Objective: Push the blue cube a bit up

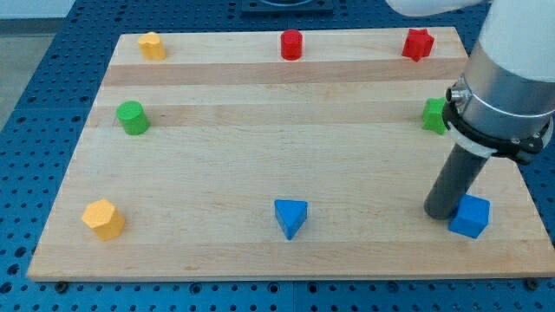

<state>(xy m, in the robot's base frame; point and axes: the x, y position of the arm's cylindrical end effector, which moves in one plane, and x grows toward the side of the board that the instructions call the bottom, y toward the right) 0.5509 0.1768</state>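
Blocks spread over the wooden counter [260, 95], my tip at the lower right.
From the view's left: a yellow block [103, 218], a green cylinder [133, 117], a blue triangular block [290, 217], then my tip [440, 213] touching the blue cube's [471, 217] left side; there are no fingers, only a bare rod holding nothing.

The table [260, 165] is pale wood, smooth and matt, its grain running in long bands of lighter and darker tone. The blue cube [470, 217] near the table's lower right corner looks like matt, smooth-faced plastic. The rod above my tip [440, 213] is dark and dull.
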